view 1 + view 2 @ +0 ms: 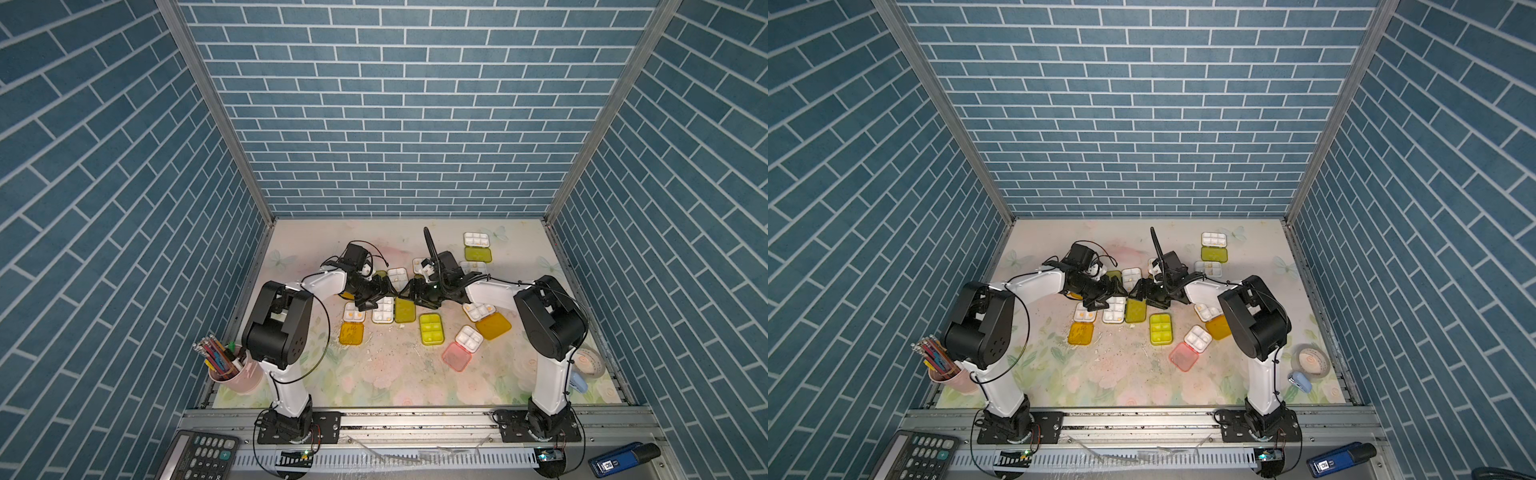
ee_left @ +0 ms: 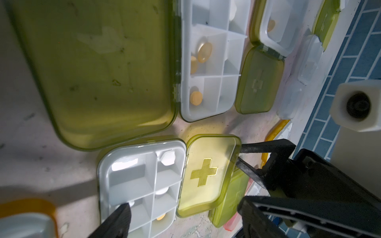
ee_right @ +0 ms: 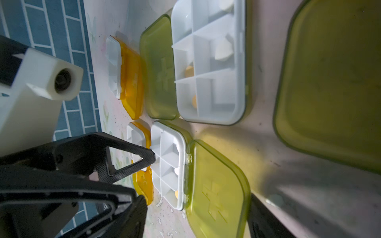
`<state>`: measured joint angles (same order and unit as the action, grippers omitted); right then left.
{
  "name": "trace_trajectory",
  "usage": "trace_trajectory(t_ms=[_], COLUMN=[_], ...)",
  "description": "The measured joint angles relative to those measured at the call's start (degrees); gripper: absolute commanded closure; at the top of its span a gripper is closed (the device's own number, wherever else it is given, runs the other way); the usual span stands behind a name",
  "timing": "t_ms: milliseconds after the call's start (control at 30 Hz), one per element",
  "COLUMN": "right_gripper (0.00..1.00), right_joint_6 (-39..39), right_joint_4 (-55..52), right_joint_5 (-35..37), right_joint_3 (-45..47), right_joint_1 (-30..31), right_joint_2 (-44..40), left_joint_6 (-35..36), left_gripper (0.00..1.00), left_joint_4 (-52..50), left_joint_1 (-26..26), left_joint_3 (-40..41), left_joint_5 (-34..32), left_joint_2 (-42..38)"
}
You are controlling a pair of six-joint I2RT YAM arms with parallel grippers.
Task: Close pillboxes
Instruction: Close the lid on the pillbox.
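Several pillboxes lie open on the floral mat. Mid-table, one has a white tray and a lime lid swung out beside it. My left gripper and right gripper meet tip to tip just above it. In the left wrist view the left gripper is open, one fingertip over the tray. In the right wrist view the right gripper is open around the lid, with its far finger by the lid's outer edge. A closed lime pillbox lies nearby.
Open pillboxes with orange lids, a pink lid and a lime lid surround the arms. A pink cup of pencils stands front left, a tape roll front right. Crumbs speckle the mat.
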<state>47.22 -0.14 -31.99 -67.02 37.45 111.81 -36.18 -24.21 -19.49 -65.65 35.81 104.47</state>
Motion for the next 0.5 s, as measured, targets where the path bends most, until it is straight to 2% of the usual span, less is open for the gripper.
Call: trace_trajectory(t_ms=[500], right_gripper=[0.29], right_joint_6=[3.02], right_joint_4=[2.89], right_joint_5=[-3.23], right_joint_3=[0.0], right_joint_1=[0.02], right_joint_2=[0.79], left_joint_6=[0.46], left_gripper=[0.14], left_joint_4=[-0.57], left_joint_1=[0.46], left_joint_3=[0.0], left_joint_5=[-0.39], left_joint_2=[-1.68])
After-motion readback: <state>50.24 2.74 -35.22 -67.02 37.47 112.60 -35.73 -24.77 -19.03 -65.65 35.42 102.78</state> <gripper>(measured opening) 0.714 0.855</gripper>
